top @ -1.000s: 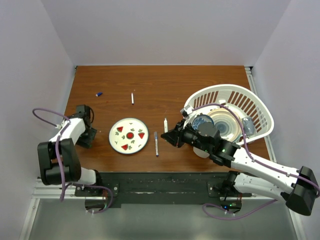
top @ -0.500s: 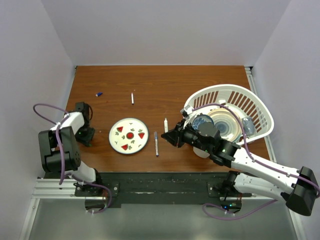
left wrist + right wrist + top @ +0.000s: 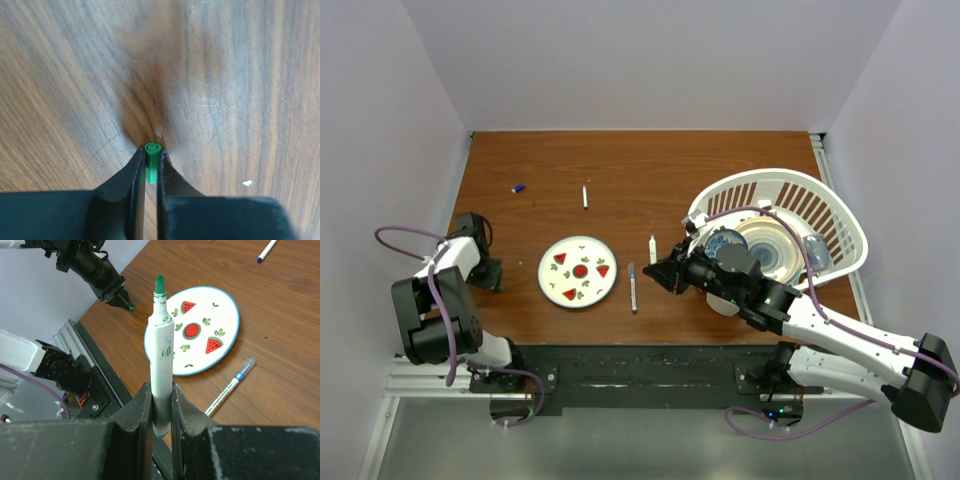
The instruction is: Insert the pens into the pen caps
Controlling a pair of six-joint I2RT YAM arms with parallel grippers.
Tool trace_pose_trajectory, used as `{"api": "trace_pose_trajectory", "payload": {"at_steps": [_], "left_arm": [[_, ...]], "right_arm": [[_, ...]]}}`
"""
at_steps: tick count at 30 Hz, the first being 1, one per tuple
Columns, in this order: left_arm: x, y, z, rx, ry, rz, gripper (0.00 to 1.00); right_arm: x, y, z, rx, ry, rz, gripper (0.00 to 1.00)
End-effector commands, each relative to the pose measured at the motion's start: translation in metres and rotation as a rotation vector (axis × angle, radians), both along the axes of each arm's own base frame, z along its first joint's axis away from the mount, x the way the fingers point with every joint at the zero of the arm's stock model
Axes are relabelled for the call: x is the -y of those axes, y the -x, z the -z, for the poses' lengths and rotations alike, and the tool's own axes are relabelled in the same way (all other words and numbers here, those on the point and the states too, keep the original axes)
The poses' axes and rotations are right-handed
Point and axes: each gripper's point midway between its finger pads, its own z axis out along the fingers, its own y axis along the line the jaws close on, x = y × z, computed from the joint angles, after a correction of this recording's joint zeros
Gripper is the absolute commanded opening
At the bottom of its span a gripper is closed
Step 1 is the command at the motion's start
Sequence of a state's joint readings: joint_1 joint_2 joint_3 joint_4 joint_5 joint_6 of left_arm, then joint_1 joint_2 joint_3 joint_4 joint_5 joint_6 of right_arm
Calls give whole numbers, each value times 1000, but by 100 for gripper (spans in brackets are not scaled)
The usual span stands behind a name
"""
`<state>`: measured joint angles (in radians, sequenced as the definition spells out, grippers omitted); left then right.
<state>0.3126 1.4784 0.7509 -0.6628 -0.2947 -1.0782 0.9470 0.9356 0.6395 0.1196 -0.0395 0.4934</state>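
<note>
My left gripper [image 3: 151, 154] points down at the wooden table and is shut on a small green pen cap [image 3: 152, 162], whose open end faces the table. In the top view this gripper [image 3: 492, 282] is left of the plate. My right gripper [image 3: 161, 387] is shut on a white pen [image 3: 161, 345] with a green tip, held upright; from above that pen [image 3: 652, 246] shows right of the plate. A grey pen with a blue band [image 3: 632, 287] lies beside the plate. Another white pen [image 3: 585, 196] and a blue cap [image 3: 518, 187] lie farther back.
A round white plate [image 3: 578, 270] with watermelon marks sits between the arms. A white slatted basket [image 3: 775, 182] holding dishes stands at the right. The table's near edge and the black base rail run just below both grippers.
My left gripper's fingers have closed onto the green cap, and that arm has shifted slightly left. The right arm holds still with its pen.
</note>
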Motion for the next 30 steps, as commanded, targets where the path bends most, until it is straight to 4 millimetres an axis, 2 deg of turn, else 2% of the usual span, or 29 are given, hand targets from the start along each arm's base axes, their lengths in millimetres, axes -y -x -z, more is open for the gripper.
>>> {"api": "trace_pose_trajectory", "payload": {"at_steps": [1,5,8,11,12,14,15,16,18,20,21,23,24,25,26,27,29,30], "left_arm": [[16,28,39,-88,93,20,0],[13,11,22,-7,76,61,0],[14,-19,-6,158,65,139,0],[27,-50,-35,333,81,327,0],[40,-64,-48,422,122,398,0],[58,-81,-74,562,135,545,0],[78,-94,-93,681,178,651,0],[88,-97,-103,736,188,702,0],[113,-107,-136,876,193,818,0],[128,-111,-161,948,171,894,0],[145,-114,-180,999,177,972,0],[166,-113,-206,1098,193,1065,0],[184,-110,-224,1192,219,1144,0],[193,-106,-233,1240,241,1172,0],[204,-97,-247,1300,290,1199,0],[215,-93,-258,1367,289,1242,0],[228,-83,-275,1447,312,1273,0],[241,-74,-285,1507,320,1324,0]], "right_arm": [[-1,-5,-24,34,-49,14,0],[-2,-4,-21,17,-49,12,0],[-3,-3,-24,-2,-48,9,0],[-4,2,-26,-18,-50,-15,0],[-5,3,-29,-11,-64,-24,0],[-10,9,-32,-4,-70,-75,0],[-11,11,-34,-4,-75,-84,0],[-14,13,-38,-1,-86,-103,0],[-17,14,-41,3,-99,-117,0],[-21,17,-42,6,-99,-147,0],[-22,18,-42,11,-103,-157,0],[-27,17,-39,11,-93,-174,0],[-28,17,-40,12,-93,-176,0],[-31,16,-49,21,-105,-186,0],[-36,18,-48,15,-104,-213,0],[-41,19,-56,34,-127,-233,0],[-48,19,-57,36,-147,-262,0],[-54,21,-63,44,-184,-284,0]]}}
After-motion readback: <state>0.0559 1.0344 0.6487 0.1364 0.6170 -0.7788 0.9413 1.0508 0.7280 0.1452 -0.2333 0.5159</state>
